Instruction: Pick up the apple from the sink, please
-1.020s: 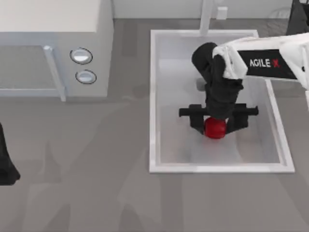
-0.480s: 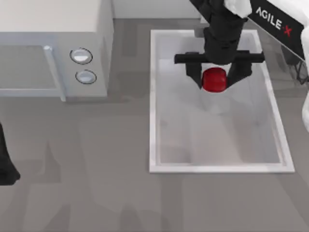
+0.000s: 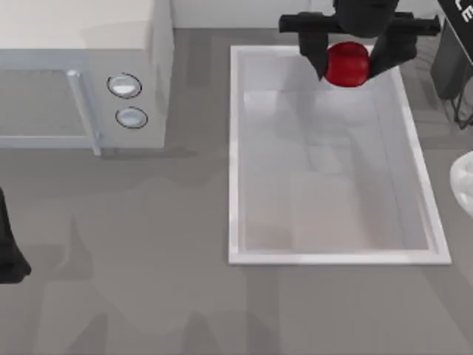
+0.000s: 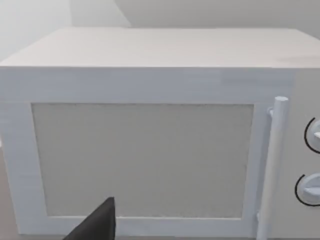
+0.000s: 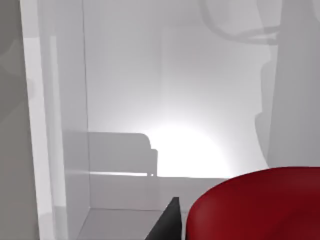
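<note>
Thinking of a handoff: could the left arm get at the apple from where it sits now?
Probably not. The left gripper sits parked at the table's left edge, and the apple is clamped in the right gripper over the sink's far end, with open countertop between.

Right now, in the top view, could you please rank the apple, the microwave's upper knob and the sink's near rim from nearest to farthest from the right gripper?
1. The apple, held between the fingers of the right gripper above the sink's far end.
2. The sink's near rim, toward the view's bottom.
3. The microwave's upper knob, far over on the table's left.
</note>
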